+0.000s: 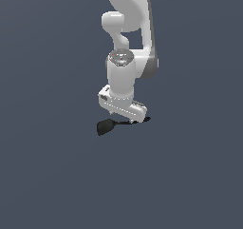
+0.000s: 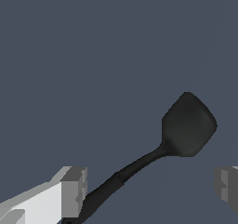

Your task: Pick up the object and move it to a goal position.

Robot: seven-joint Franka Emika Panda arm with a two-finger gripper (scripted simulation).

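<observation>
The object, a small black spatula (image 2: 188,125), lies flat on the dark grey floor. Its broad head (image 1: 104,127) points to the exterior view's left, and its thin handle (image 2: 111,186) runs back under the hand. My gripper (image 2: 151,188) is open, with one finger (image 2: 74,190) close beside the handle and the other finger (image 2: 228,185) far off on the opposite side. In the exterior view the gripper (image 1: 126,119) hangs low, just above the handle, and the white hand hides only part of that handle. Nothing is held.
The floor (image 1: 47,176) is a plain dark grey surface. The white arm (image 1: 128,42) rises behind the hand. No goal marker shows.
</observation>
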